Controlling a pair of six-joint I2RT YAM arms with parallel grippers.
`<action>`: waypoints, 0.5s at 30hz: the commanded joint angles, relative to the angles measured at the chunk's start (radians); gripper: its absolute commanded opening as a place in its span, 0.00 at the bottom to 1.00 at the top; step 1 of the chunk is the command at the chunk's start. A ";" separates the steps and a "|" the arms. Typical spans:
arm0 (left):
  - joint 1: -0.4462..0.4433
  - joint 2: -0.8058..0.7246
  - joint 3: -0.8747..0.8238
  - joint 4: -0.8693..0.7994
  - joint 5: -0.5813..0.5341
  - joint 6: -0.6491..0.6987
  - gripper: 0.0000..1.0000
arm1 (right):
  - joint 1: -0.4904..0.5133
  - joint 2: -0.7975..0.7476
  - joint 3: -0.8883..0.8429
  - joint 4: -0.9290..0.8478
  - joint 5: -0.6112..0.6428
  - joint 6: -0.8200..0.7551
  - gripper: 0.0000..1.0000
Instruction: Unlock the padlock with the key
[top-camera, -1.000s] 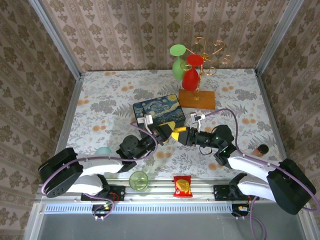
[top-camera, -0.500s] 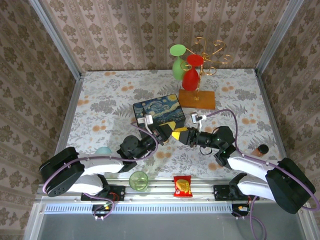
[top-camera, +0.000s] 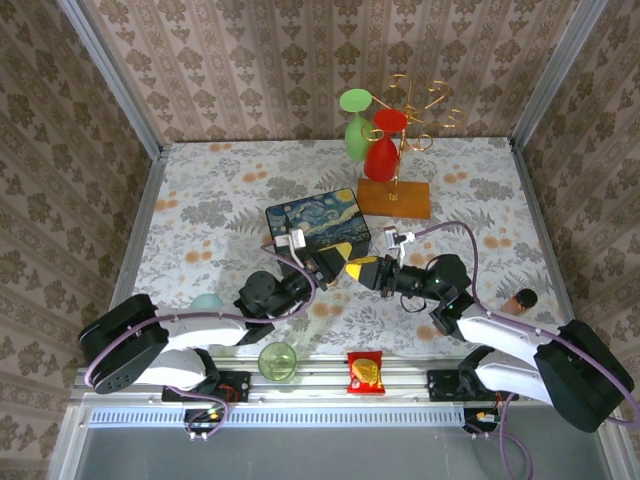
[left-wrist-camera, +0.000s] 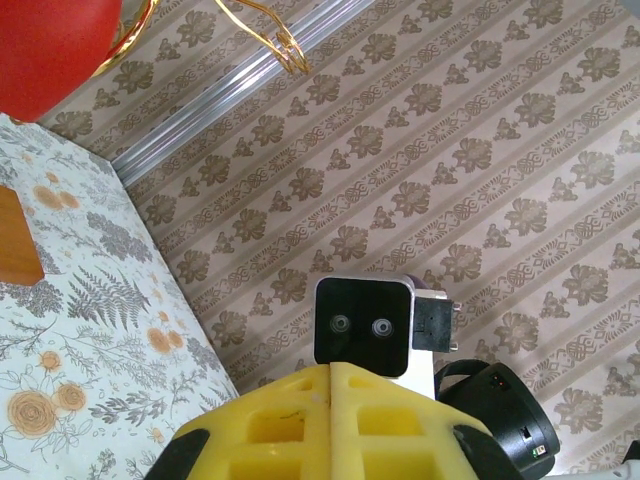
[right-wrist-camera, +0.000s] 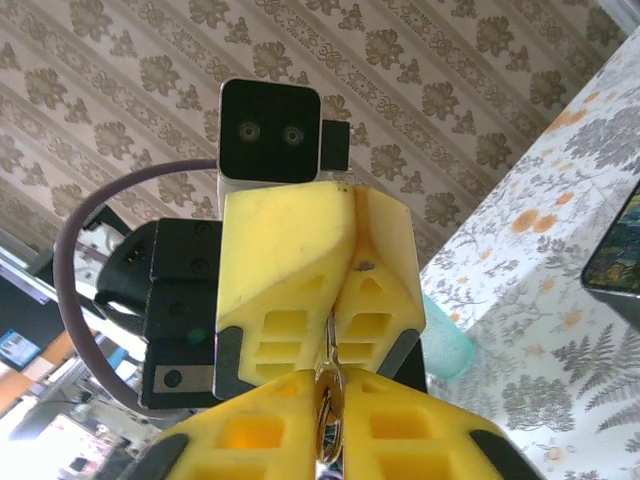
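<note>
My two grippers meet tip to tip above the table, just in front of the painted box (top-camera: 318, 222). The left gripper (top-camera: 342, 256) is shut. In the right wrist view a thin silver key (right-wrist-camera: 331, 352) runs up between the left gripper's yellow fingers (right-wrist-camera: 290, 270). The key's rounded end sits pinched in my right gripper (right-wrist-camera: 330, 385), which is shut on it. In the left wrist view the left gripper (left-wrist-camera: 330, 368) shows its pads pressed together, with the right wrist's camera block just beyond. The right gripper (top-camera: 356, 268) reaches in from the right. The padlock is hidden.
A wooden base (top-camera: 394, 197) with red and green wine glasses and gold wire stands behind the box. A teal cup (top-camera: 207, 301) sits near the left arm. A green glass (top-camera: 277, 361) and a red snack packet (top-camera: 365, 372) lie at the near rail.
The right gripper's jaws have closed onto the key's end and it has edged slightly right, away from the left gripper. The left gripper has stayed shut in place.
</note>
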 joint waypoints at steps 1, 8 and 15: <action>0.004 0.005 0.008 0.033 -0.009 -0.012 0.00 | 0.003 -0.049 -0.014 -0.032 0.023 -0.046 0.06; 0.005 0.018 -0.001 0.030 -0.020 -0.016 0.00 | 0.003 -0.125 -0.025 -0.126 0.046 -0.087 0.00; 0.009 0.006 -0.032 0.005 -0.066 0.009 0.16 | -0.010 -0.216 -0.012 -0.350 0.051 -0.165 0.00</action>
